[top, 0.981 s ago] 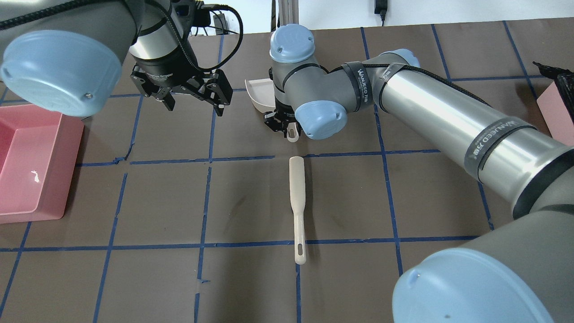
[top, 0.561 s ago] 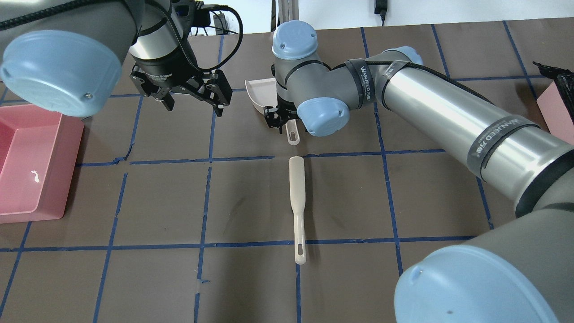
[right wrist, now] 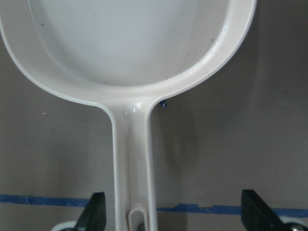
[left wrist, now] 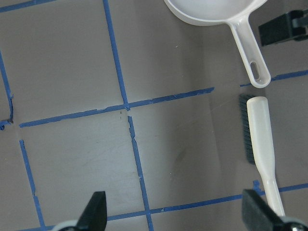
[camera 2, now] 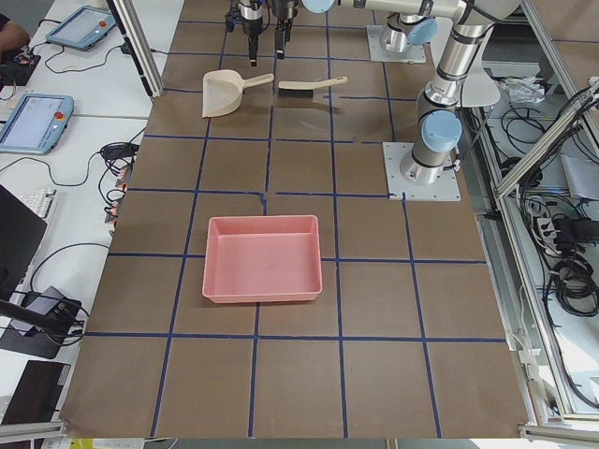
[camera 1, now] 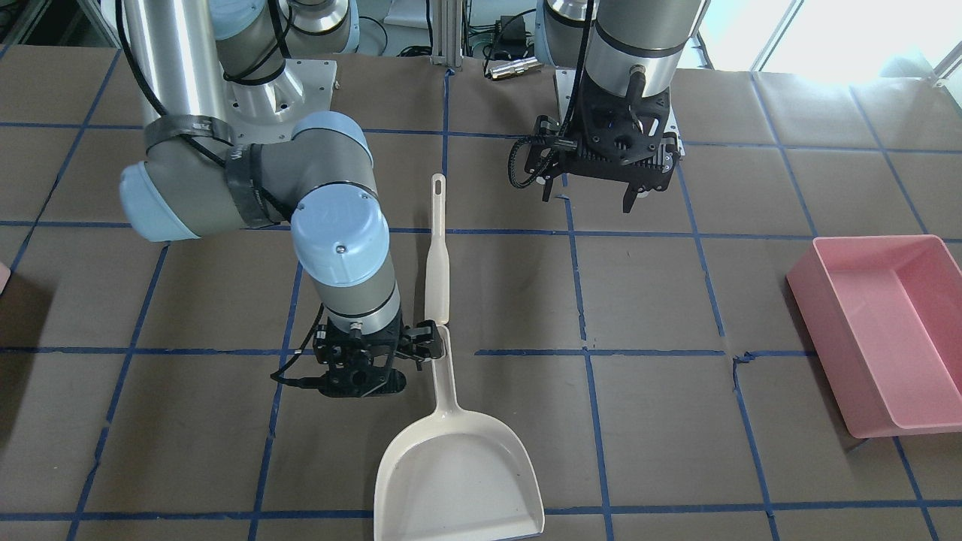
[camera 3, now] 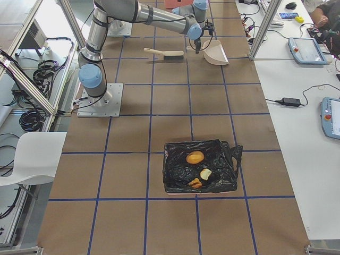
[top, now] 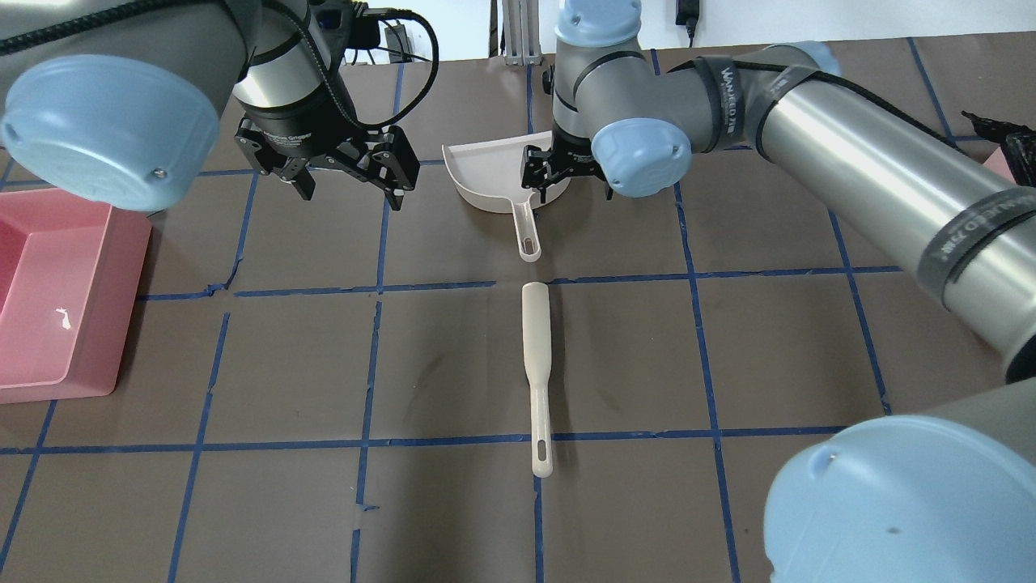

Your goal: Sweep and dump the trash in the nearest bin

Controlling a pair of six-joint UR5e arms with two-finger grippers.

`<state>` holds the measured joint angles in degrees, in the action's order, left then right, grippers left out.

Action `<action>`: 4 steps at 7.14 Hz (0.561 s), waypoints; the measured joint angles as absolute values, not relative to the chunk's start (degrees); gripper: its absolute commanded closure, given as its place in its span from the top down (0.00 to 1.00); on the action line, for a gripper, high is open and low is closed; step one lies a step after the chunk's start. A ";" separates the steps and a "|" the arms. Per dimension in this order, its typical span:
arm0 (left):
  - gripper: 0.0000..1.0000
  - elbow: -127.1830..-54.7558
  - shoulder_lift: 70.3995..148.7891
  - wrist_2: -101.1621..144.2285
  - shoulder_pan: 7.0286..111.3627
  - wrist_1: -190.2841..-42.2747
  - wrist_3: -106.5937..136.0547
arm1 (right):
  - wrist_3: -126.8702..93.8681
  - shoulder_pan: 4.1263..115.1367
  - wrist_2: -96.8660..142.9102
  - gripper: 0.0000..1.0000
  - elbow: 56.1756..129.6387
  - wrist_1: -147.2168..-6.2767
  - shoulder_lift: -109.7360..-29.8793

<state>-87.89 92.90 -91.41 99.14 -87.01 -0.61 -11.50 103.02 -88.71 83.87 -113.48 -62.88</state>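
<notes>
Spread wide, the right gripper is hovering over the dustpan handle; the brush is lying just off its tip; the left gripper is hanging nearby, also spread.

Trash, three pieces:
- brown-orange potato-like lump
- pale yellow bitten core piece
- smaller orange-skinned piece

All three lie inside the bin on its crumpled black bag liner. The lump sits apart on the side nearer the robot's arms. The two small pieces are close together on the other side.

The bin is pale pink. Only a sliver shows at the right edge of the overhead view, beneath the black bag. It sits flat on the surface, toward the robot's right end.
</notes>
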 measured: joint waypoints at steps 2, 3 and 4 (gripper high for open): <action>1.00 -87.89 92.89 -91.29 99.14 -87.01 -0.61 | -6.85 98.35 -89.12 1.00 83.76 -105.49 -69.17; 1.00 -87.89 92.89 -91.21 99.14 -87.01 -0.61 | -5.18 96.61 -89.20 1.00 83.71 -100.82 -73.39; 1.00 -87.89 92.89 -91.10 99.14 -86.99 -0.62 | -4.37 95.49 -89.30 1.00 83.68 -95.61 -77.95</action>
<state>-87.89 92.89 -91.10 99.14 -86.99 -0.62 -4.37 95.49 -89.30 83.68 -95.61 -77.95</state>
